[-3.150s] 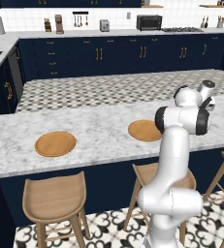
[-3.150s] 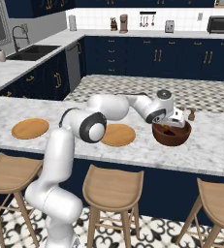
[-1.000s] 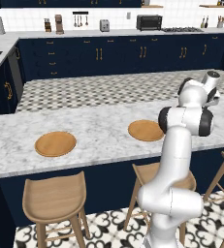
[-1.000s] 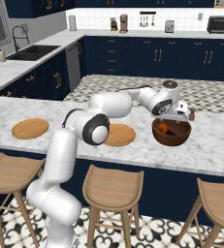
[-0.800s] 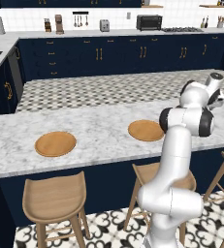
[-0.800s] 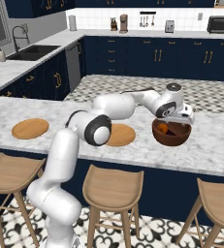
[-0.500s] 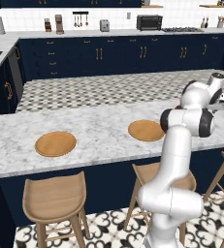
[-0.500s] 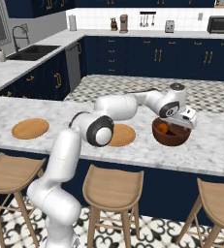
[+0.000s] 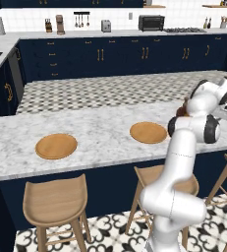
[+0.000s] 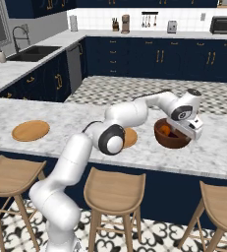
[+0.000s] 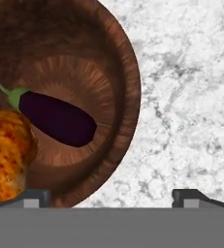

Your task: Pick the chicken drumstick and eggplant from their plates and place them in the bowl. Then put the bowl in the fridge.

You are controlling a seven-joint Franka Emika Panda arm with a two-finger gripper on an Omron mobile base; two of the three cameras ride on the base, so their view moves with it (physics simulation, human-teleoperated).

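A white marble counter (image 11: 191,97) lies under the gripper, with wooden stools (image 10: 114,192) tucked along its near edge below. Well beyond the gripper, navy cabinets (image 10: 134,56) carry a toaster oven (image 9: 151,22), toaster (image 9: 105,25) and knife block (image 9: 48,27); a sink (image 10: 29,53) sits far off to its left.

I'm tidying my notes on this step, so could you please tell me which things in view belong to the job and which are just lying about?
Job:
- bowl
- eggplant, in the bowl
- chicken drumstick, in the bowl
- two emptied plates
- gripper, open

Lying about:
- stools
- toaster oven
- sink faucet
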